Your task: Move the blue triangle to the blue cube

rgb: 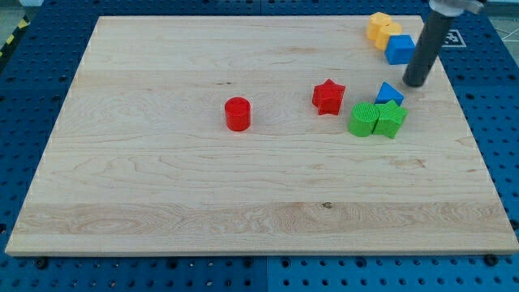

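Observation:
The blue triangle [389, 93] lies at the view's right, touching the top of two green blocks. The blue cube [399, 49] sits above it near the view's top right, next to the yellow blocks. My tip [415, 83] is a dark rod coming down from the top right. Its end rests on the board just to the right of and slightly above the blue triangle, and just below the blue cube. A small gap shows between the tip and the triangle.
A green cylinder [363, 118] and a green star-like block [390, 119] sit side by side below the triangle. A red star [328, 96] lies to their left, a red cylinder [238, 113] near mid-board. Yellow blocks [379, 29] sit by the board's top edge [243, 16].

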